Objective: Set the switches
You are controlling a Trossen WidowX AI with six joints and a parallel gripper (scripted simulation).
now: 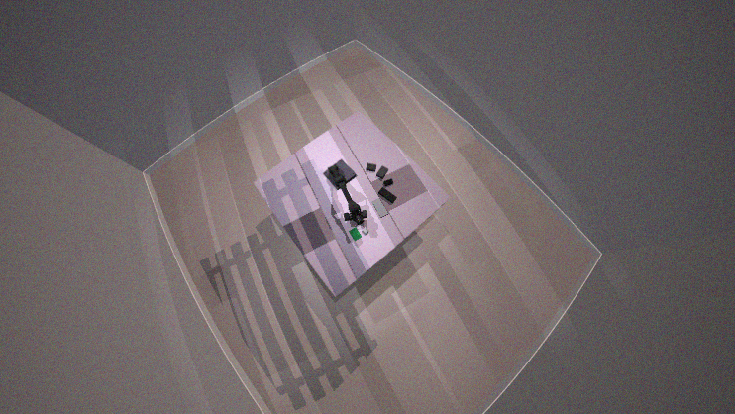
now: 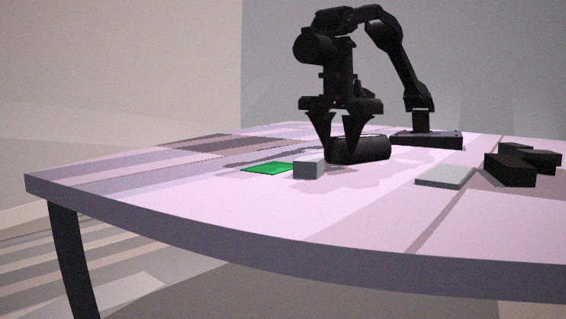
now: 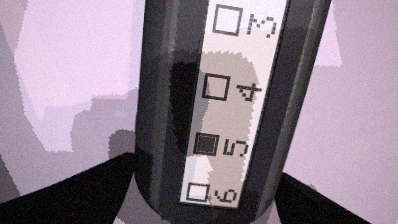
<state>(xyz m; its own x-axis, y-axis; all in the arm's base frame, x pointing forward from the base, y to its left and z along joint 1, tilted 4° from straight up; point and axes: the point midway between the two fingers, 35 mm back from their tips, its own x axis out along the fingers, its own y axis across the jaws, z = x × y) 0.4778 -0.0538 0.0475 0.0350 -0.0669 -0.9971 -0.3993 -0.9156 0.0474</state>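
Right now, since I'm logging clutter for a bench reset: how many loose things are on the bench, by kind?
Controller unit, label side up, gripped in the hand: 1
Dark blocks: 4
Green flat card: 1
Grey cube: 1
Pale flat plate: 1
Total: 8

The label (image 3: 235, 100) on the controller unit (image 3: 165, 100) showed numbered squares in the wrist view: 3 empty, 4 empty, 5 filled, 6 empty; lower numbers lay out of frame.
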